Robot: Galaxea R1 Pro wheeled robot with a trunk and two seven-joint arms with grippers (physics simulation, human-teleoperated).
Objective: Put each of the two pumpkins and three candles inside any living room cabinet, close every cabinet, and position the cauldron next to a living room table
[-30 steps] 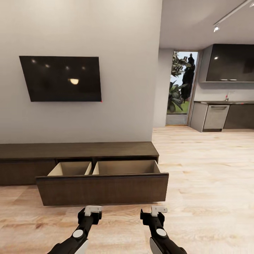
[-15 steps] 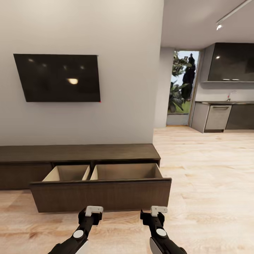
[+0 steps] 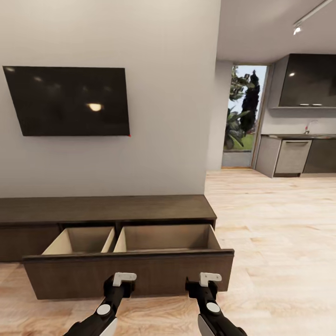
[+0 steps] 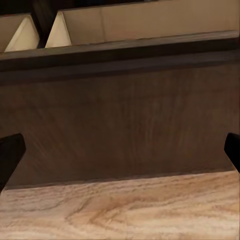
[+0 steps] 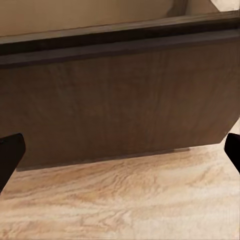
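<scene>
Dark wood front: the cabinet (image 3: pixel 107 207) is sitting straight ahead of both pincers, its wide drawer (image 3: pixel 128 275) pulled out toward them, pale insides showing.
Left gripper (image 3: pixel 124 278): hanging just short of the drawer front, carrying nothing; in its wrist view the two dark fingertips (image 4: pixel 10 155) are standing far apart at opposite edges, so spread wide.
Right gripper (image 3: pixel 210 279): hovering level with the left one, beside the drawer's right end, likewise spread wide and carrying nothing.
Drawer insides: two pale compartments beyond the pincers; what can be seen of them is bare, floors partly hidden by the front panel.
Pumpkins, candles, cauldron: cannot place them from here.
Floor (image 3: pixel 280 224): light planks running under both pincers and off to the right.
Risk, front panel: rolling closer with arms this low could be knocking the fingers into the panel and shoving the drawer shut.
Risk, clearance: the projecting drawer is sitting in the base's path; turning tight beside it could clip its right corner.
Risk, task: leaving the drawer open would fail the closing step.
</scene>
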